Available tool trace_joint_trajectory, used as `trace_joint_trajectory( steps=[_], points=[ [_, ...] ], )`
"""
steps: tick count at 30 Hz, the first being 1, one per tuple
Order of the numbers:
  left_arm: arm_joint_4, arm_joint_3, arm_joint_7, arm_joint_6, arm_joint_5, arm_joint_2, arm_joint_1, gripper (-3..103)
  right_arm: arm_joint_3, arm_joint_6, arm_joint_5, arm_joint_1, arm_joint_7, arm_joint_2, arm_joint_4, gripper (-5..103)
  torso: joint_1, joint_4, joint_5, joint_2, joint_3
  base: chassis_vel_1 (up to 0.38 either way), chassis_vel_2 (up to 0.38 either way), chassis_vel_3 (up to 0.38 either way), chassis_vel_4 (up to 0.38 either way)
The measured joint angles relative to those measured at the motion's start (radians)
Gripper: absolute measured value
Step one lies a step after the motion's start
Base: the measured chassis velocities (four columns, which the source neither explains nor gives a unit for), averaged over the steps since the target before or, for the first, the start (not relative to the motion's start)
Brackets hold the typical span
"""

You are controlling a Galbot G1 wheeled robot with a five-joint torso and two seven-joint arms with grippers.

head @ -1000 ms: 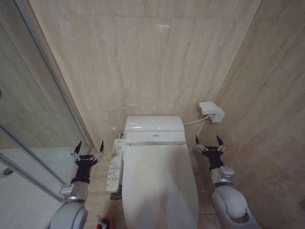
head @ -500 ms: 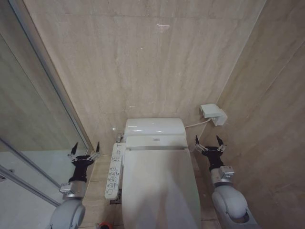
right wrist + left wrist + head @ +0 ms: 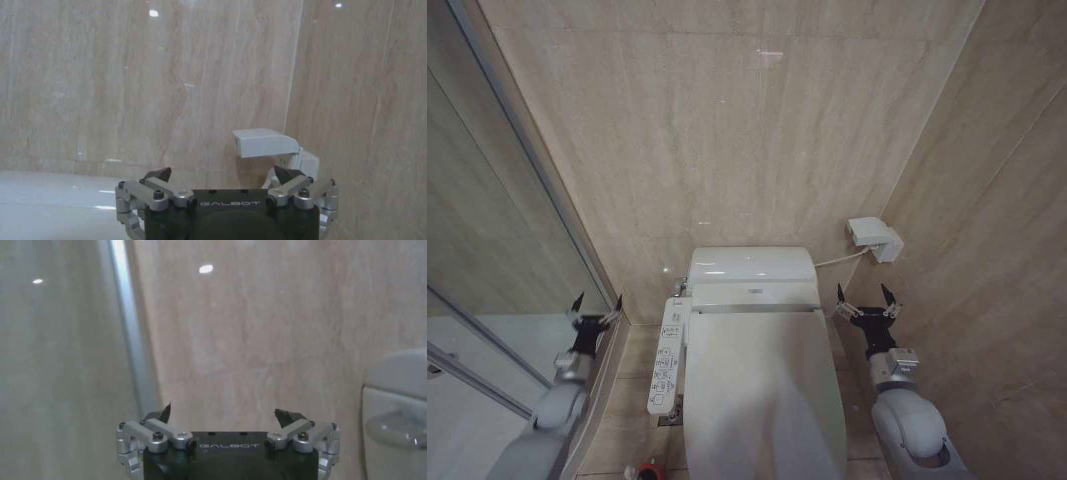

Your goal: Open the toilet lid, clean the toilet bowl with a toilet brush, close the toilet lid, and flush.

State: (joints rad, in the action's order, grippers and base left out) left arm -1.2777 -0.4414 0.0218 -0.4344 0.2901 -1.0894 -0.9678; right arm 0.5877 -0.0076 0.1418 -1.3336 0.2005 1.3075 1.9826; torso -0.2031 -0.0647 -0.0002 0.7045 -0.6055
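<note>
Head view: toilet lid (image 3: 762,385) down flat over the toilet bowl (image 3: 689,440), centred low against the tiled back wall. White button panel (image 3: 664,355) along the bowl's left flank. Tank cover (image 3: 750,266) behind the lid, touching the wall. Toilet brush (image 3: 647,470) at the bottom edge on the floor tiles, left of the bowl, just a red bit visible. Left gripper (image 3: 596,301) raised beside the glass shower partition (image 3: 487,250), well left of the button panel, jaws spread, holding nothing. Right gripper (image 3: 863,293) raised just right of the lid's rear corner, below the white wall box (image 3: 872,237), jaws spread, holding nothing.

Left wrist view: left gripper (image 3: 225,415) facing the tiled wall, jaws parted and empty. Metal partition frame (image 3: 133,325) running upright ahead. Blurred white toilet edge (image 3: 393,410) off to one side.

Right wrist view: right gripper (image 3: 224,176) facing the wall corner, jaws parted and empty. Wall box (image 3: 265,142) just beyond one finger. White glossy toilet surface (image 3: 60,200) alongside; exact part not discernible.
</note>
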Motion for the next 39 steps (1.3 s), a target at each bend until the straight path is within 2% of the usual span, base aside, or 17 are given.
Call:
trace_joint_trajectory(
  steps=[1,2,3,7,8,9,10,11,16,17,20,24,25,31,32,39],
  points=[
    [0.013,0.007,-0.018,-0.006,0.002,0.007,0.011,100,0.0,0.0,0.0,0.0,0.0,0.0,0.0,100,0.0,0.0002,0.0,0.0,0.0,0.0,0.0,0.0,0.0],
    [0.028,0.017,-0.037,-0.015,0.003,0.012,0.023,100,0.0,0.0,0.0,0.0,0.0,0.0,0.0,100,0.0,0.0013,0.0003,0.0,0.0,0.0,0.0,0.0,0.0],
    [0.028,0.017,-0.037,-0.015,0.003,0.012,0.023,100,0.0,0.0,0.0,0.0,0.0,0.0,0.0,100,0.0,0.0013,0.0003,0.0,0.0,0.0,0.0,0.0,0.0],
    [0.153,0.095,-0.154,-0.092,-0.029,0.019,0.12,100,0.0,0.0,0.0,0.0,0.0,0.0,0.0,100,0.0,0.0009,0.0001,0.0,0.0,0.0,0.0,0.0,0.0],
    [0.153,0.095,-0.154,-0.092,-0.029,0.019,0.12,100,0.0,0.0,0.0,0.0,0.0,0.0,0.0,100,0.0,0.0009,0.0001,0.0,0.0,0.0,0.0,0.0,0.0],
    [0.192,0.108,-0.189,-0.117,-0.059,0.016,0.149,100,0.0,0.0,0.0,0.0,0.0,0.0,0.0,100,0.0,0.0005,0.0,0.0,0.0,0.0,0.0,0.0,0.0],
    [0.231,0.12,-0.228,-0.14,-0.091,0.01,0.179,86,0.0,0.0,0.0,0.0,0.0,0.0,0.0,100,0.0,0.0002,0.0,0.0,0.0,0.0,0.0,0.0,0.0],
    [0.256,0.13,-0.252,-0.152,-0.108,0.008,0.199,86,0.0,0.0,0.0,0.0,0.0,0.0,0.0,100,0.0,0.0003,0.0001,0.0,0.0,0.0,0.0,0.0,0.0],
    [0.288,0.169,-0.282,-0.162,-0.124,-0.003,0.24,86,0.0,0.0,0.0,0.0,0.0,0.0,0.0,100,0.0,0.0008,0.0002,0.0,0.0,0.0,0.0,0.0,0.0],
    [0.288,0.176,-0.286,-0.162,-0.128,-0.009,0.246,59,0.0,0.0,0.0,0.0,0.0,0.0,0.0,100,0.0,0.0007,0.0002,0.0,0.0,0.0,0.0,0.0,0.0],
    [0.283,0.18,-0.294,-0.163,-0.136,-0.02,0.25,59,0.0,0.0,0.0,0.0,0.0,0.0,0.0,100,0.0,0.0007,0.0003,0.0,0.0,0.0,0.0,0.0,0.0],
    [0.277,0.192,-0.34,-0.175,-0.142,-0.023,0.251,59,0.0,0.0,0.0,0.0,0.0,0.0,0.0,100,0.0,0.0007,0.0003,0.0,0.0,0.0,0.0,0.0,0.0],
    [0.281,0.195,-0.359,-0.184,-0.149,-0.023,0.252,32,0.0,0.0,0.0,0.0,0.0,0.0,0.0,100,0.0,0.0007,0.0002,0.0,0.0,0.0,0.0,0.0,0.0],
    [0.32,0.205,-0.402,-0.212,-0.179,-0.014,0.274,32,0.0,0.0,0.0,0.0,0.0,0.0,0.0,100,0.0,0.0008,0.0002,0.0,0.0,0.0,0.0,0.0,0.0],
    [0.328,0.207,-0.405,-0.216,-0.185,-0.013,0.28,5,0.0,0.0,0.0,0.0,0.0,0.0,0.0,100,0.0,0.0008,0.0002,0.0,0.0,0.0,0.0,0.0,0.0],
    [0.361,0.221,-0.416,-0.23,-0.192,-0.008,0.309,5,0.0,0.0,0.0,0.0,0.0,0.0,0.0,100,0.0,0.0007,0.0002,0.0,0.0,0.0,0.0,0.0,0.0]
  ],
)
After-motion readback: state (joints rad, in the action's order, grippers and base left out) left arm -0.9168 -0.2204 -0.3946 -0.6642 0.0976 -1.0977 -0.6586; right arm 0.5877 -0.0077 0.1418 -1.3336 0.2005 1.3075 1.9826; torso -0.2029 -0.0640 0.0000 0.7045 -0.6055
